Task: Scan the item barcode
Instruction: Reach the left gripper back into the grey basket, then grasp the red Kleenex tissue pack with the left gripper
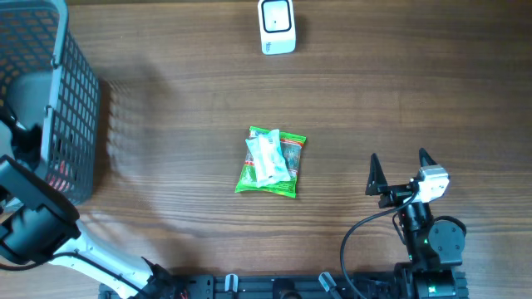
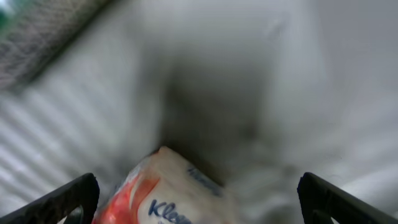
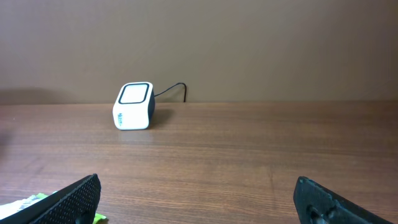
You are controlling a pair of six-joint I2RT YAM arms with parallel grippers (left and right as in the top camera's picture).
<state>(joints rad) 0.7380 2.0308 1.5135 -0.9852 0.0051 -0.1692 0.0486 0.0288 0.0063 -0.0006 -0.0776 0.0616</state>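
Black fingertips of the left gripper [image 2: 202, 200] framed the bottom corners of its wrist view, set wide apart with nothing clamped between them. Just beyond them lay a white and orange soft pack of Kleenex tissues [image 2: 163, 194], blurred, resting on a pale ribbed floor that looked like the inside of the grey plastic mesh basket [image 1: 76, 100]. From overhead, that basket stood at the left edge of the brown wood-grain table [image 1: 166, 212], and the white left arm [image 1: 33, 223] reached up from the lower left corner toward it; the gripper's dark body could be made out from above. On the right side of the table, the right gripper [image 1: 399, 160] hovered near the front edge with its two dark pointed fingers spread wide and empty, aimed toward the far side. A green and white crinkled plastic packet [image 1: 270, 162] lay flat in the middle of the table, well apart from both grippers and from the basket; only a sliver of it [image 3: 22, 202] showed at the lower left of the right wrist view. At the far edge stood a small white cube-shaped barcode scanner with a dark window [image 1: 277, 25], upright against the brown wall, its thin black cable [image 3: 173, 89] curling out behind it.
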